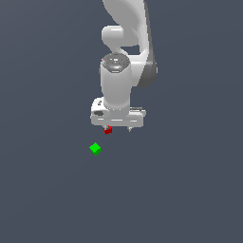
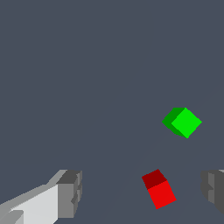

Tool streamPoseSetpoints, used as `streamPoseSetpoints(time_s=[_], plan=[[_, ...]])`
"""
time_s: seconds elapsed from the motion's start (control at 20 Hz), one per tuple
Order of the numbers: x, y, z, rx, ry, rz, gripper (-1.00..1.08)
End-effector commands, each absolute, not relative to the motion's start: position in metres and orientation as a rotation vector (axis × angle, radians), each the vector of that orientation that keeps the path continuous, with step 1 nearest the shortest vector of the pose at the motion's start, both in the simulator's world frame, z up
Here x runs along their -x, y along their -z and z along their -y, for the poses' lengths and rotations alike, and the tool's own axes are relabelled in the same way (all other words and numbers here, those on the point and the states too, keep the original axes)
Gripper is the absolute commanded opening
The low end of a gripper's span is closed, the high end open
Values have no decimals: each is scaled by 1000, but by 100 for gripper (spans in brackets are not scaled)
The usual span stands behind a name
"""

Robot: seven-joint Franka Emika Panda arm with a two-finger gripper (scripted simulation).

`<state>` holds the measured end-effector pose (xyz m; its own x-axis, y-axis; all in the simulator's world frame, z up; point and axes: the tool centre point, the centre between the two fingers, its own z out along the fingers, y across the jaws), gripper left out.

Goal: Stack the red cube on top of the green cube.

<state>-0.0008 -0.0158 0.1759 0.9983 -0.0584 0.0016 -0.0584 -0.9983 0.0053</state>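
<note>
Fingers [image 2: 140, 192] spread wide, nothing pinched. The small bright-red cube [image 2: 159, 189] sits on the dark grey worktop [image 2: 87, 65] in the gap between them, lower right of the wrist frame, nearer the right-hand finger than the left-hand one. In the exterior view it shows at frame centre, just under the white gripper [image 1: 117, 127], partly hidden by it.

The small bright-green cube [image 2: 183, 122] is close by: just above the red one in the wrist frame, below-left of it in the exterior view [image 1: 95, 148]. The two are apart, not touching.

Risks as I read them:
- Red cube is off-centre in the gap and rotated relative to the fingers. Closing now could hit a corner first, spin it or shove it sideways.
- Height above the worktop is unclear from these views. Closing too high means a miss or an edge-only grip.
- Green cube is near, so a skidding red cube could knock it.
</note>
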Motion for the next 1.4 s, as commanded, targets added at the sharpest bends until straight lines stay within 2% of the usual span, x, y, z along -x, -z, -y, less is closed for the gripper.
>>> streamPoseSetpoints(time_s=[0.0, 0.55, 1.35], plan=[[1, -176, 16, -3135, -2, 92, 100], [20, -160, 22, -3137, -2, -12, 100], [89, -95, 61, -3110, -1, -435, 100]])
